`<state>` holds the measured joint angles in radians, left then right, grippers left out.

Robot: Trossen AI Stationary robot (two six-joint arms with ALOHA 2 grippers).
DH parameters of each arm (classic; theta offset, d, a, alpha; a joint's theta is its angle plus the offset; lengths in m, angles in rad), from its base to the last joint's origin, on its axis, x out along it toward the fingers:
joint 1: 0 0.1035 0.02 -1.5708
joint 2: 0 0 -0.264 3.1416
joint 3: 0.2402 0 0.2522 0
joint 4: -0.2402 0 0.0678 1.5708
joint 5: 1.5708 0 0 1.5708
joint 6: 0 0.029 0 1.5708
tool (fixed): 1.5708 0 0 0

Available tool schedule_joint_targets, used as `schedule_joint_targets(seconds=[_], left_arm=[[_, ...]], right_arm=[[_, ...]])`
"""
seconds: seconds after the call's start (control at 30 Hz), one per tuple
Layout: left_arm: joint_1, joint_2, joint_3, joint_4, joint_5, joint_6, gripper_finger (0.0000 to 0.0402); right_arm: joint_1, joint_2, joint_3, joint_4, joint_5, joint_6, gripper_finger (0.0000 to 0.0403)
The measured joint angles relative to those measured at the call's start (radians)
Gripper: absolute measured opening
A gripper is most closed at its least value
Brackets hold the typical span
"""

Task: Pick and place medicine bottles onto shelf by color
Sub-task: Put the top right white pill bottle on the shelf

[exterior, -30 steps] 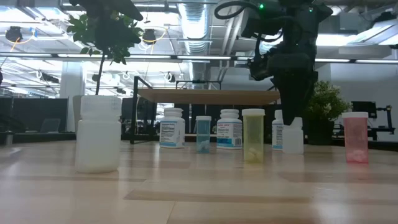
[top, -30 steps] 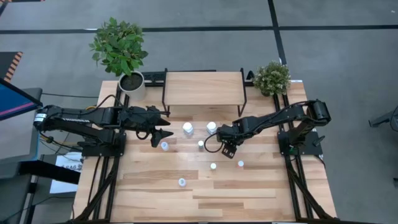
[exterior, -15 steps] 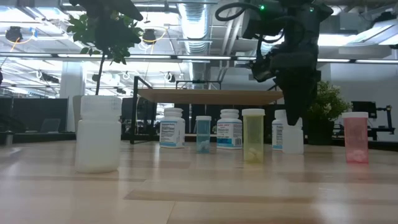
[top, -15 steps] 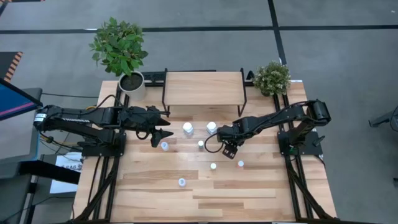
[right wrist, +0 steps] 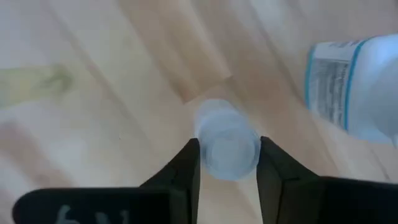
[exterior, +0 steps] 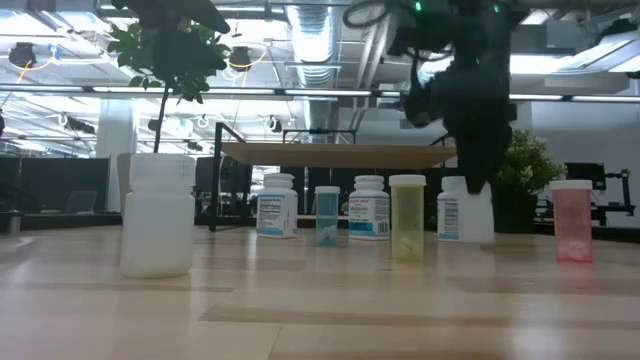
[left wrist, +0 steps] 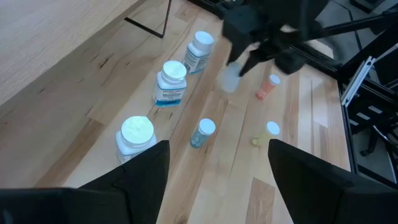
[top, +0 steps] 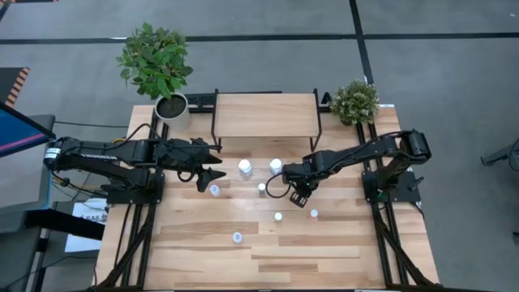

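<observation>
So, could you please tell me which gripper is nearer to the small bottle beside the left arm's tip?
Left. The left gripper sits just above the small bottle in the high view, while the right gripper is well across the table, shut on another pale bottle.

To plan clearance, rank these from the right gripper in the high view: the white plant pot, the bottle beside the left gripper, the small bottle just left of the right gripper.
From the right gripper:
1. small bottle, just to its left in the picture.
2. far bottle, beside the left gripper.
3. white plant pot, at the table's far-left corner.
</observation>
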<state>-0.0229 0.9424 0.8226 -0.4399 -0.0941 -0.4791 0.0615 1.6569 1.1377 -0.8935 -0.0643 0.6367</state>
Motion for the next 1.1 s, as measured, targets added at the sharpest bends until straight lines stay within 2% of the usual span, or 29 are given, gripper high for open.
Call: schedule_joint_targets(seconds=[0.1,0.2,0.33,0.47,0.63,0.87,0.97,1.1], left_arm=[[0.000,0.000,0.000,0.000,0.000,0.000,0.0259],[0.000,0.000,0.000,0.000,0.000,0.000,0.0259],[0.000,0.000,0.000,0.000,0.000,0.000,0.0259],[0.000,0.000,0.000,0.000,0.000,0.000,0.0259],[0.000,0.000,0.000,0.000,0.000,0.000,0.0259],[0.000,0.000,0.000,0.001,-0.001,0.000,0.0259],[0.000,0.000,0.000,0.000,-0.018,0.000,0.0259],[0.000,0.000,-0.001,0.000,-0.027,0.000,0.0259]], right_arm=[[-0.007,0.000,0.110,-0.078,-0.052,-0.062,0.0107],[-0.022,-0.002,0.241,-0.163,-0.055,-0.156,0.0107],[-0.072,-0.002,0.419,-0.226,-0.023,-0.288,0.0109],[-0.172,0.019,0.587,-0.287,0.009,-0.408,0.0114],[-0.328,0.141,0.823,-0.388,0.011,-0.559,0.0110],[-0.519,0.415,1.218,-0.545,0.017,-0.723,0.0114],[-0.585,0.416,1.155,-0.439,0.005,-0.758,0.0114],[-0.645,0.441,1.146,-0.460,-0.003,-0.747,0.0114]])
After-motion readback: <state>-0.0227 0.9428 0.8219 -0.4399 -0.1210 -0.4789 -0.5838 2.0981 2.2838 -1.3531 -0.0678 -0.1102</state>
